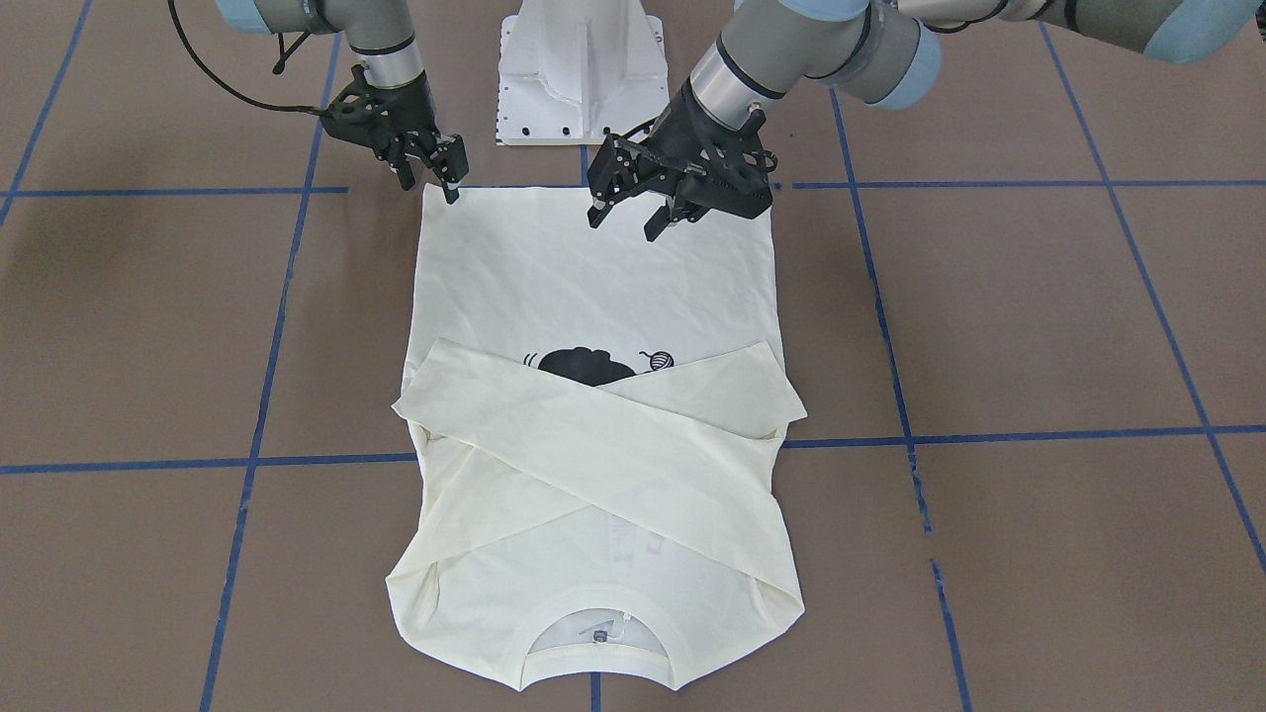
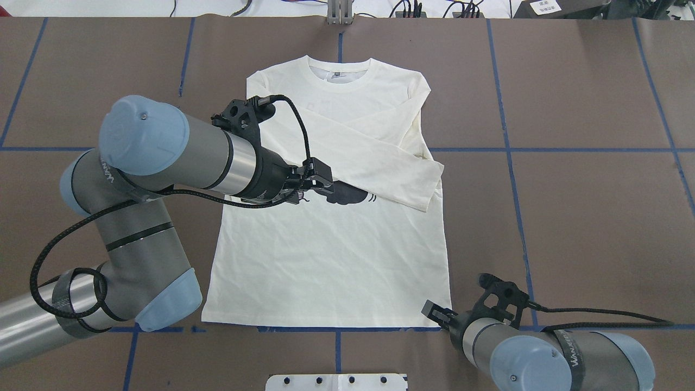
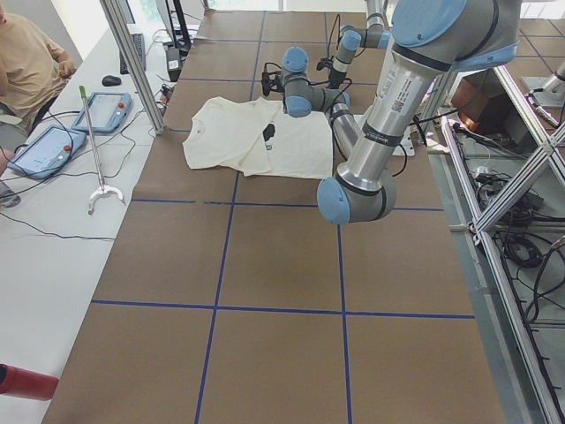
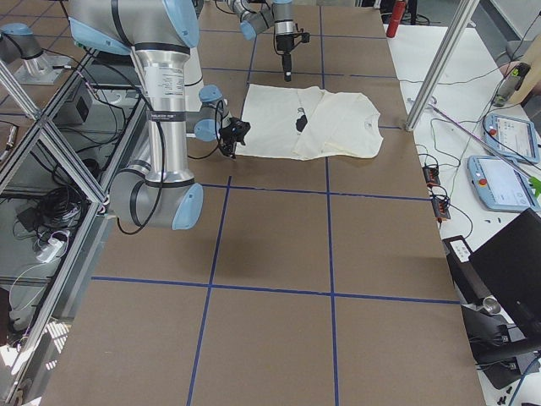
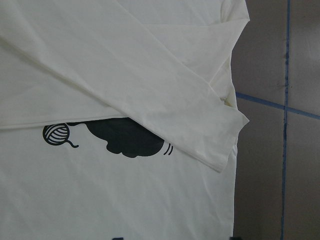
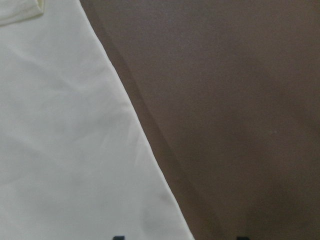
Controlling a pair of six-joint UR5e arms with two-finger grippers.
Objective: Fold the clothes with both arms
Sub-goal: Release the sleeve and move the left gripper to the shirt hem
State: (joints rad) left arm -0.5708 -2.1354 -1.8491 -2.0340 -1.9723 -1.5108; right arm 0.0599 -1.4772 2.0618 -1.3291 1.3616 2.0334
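The cream-white long-sleeved T-shirt [image 1: 593, 287] lies flat on the brown table, neck away from the robot. Both sleeves are crossed over the chest. They cover the top of the black cat print [image 1: 588, 366], and the "TWINKLE" word is hidden. My left gripper [image 1: 625, 220] hangs open above the hem side of the shirt, holding nothing; its wrist view looks down on the cat print [image 5: 127, 137] from well above. My right gripper [image 1: 430, 186] is open and low at the hem corner, and the shirt's edge [image 6: 125, 115] runs between its fingers in the right wrist view.
The white pedestal base [image 1: 584, 69] stands just behind the hem. Blue tape lines [image 1: 989, 184] grid the table. A side bench holds two tablets [image 3: 44, 150] and a grabber tool [image 3: 93, 159], with a seated person [image 3: 26, 62] beside it. Aluminium frame posts [image 3: 132, 62] stand along the table.
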